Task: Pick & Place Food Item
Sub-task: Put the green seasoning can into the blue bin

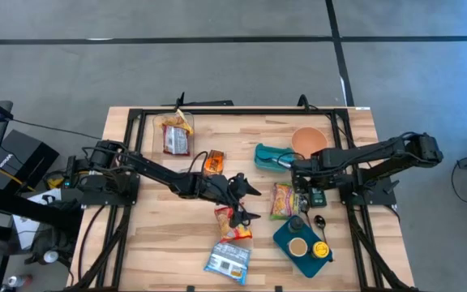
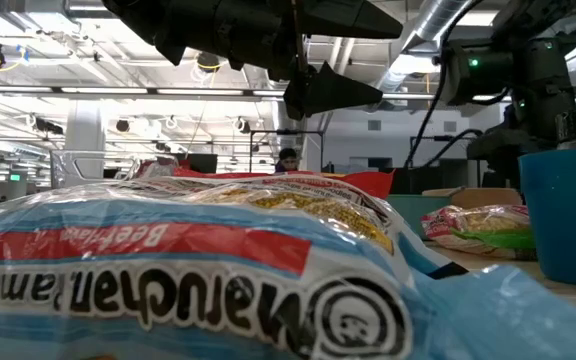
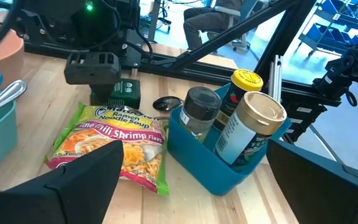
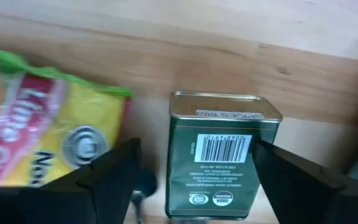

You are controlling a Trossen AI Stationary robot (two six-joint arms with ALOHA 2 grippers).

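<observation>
A green tin (image 4: 222, 155) lies flat on the wooden table (image 1: 160, 235), beside a yellow-and-green lime chili shrimp ramen pack (image 3: 114, 146). My right gripper (image 4: 197, 183) points down over the tin, open, one finger on each side of it; no touch shows. In the high view the tin (image 1: 319, 197) is at centre right, next to the ramen pack (image 1: 283, 199). My left gripper (image 1: 252, 203) hangs open and empty above mid-table, facing the ramen pack and a blue caddy (image 3: 219, 165).
The blue caddy (image 1: 302, 241) holds spice jars, with a dark spoon (image 1: 320, 221) beside it. A pink bowl (image 1: 309, 140) and a teal container (image 1: 272, 156) stand at the far right. Several other food packs (image 1: 228, 261) lie at the centre and far left.
</observation>
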